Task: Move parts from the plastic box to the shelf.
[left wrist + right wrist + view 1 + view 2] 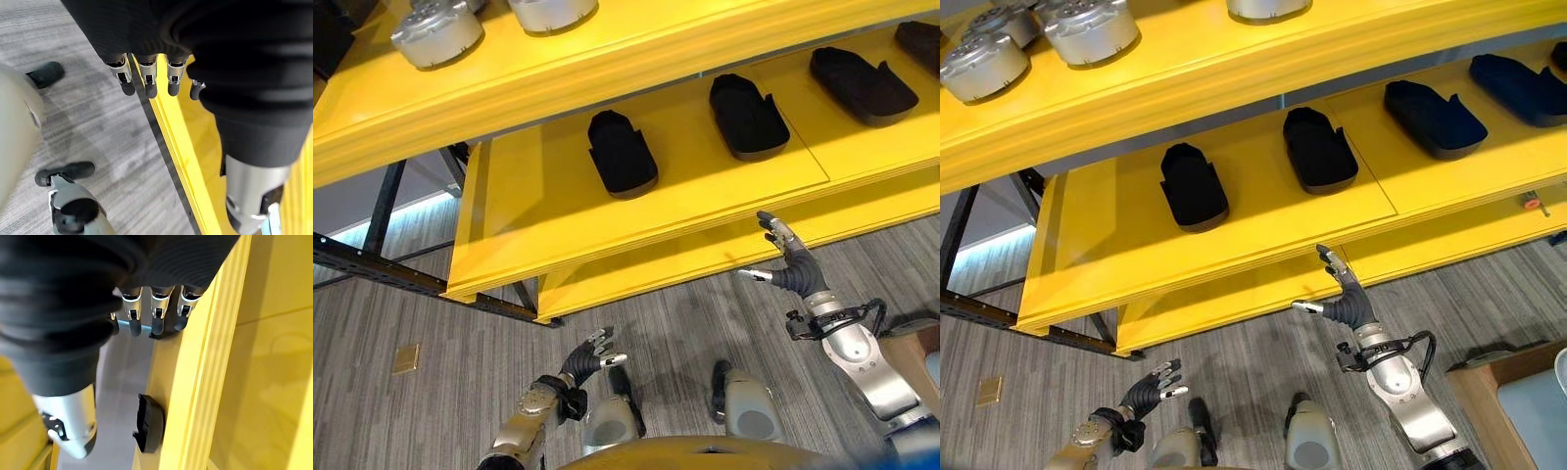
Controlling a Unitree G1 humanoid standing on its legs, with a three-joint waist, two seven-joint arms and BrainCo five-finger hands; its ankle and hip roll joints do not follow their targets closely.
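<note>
Right hand [1344, 305] open by yellow shelf [1234, 259], left hand [1146, 392] low

Right hand [146, 308]: dark ribbed cover is spreading across the upper part of the frame, silver fingers [159, 313] with dark tips are hanging in a row below it, straight and relaxed, holding nothing. Thumb [68, 431] is standing apart from the row, silver with a dark tip. Yellow shelf [254, 382]: its ribbed front edge is running diagonally past the fingertips, with the flat yellow boards lying beyond it. One black part [148, 423] is sitting on a yellow shelf surface close against that ribbed edge, well apart from the fingertips. Grey wall [115, 382] is showing between thumb and shelf.
</note>
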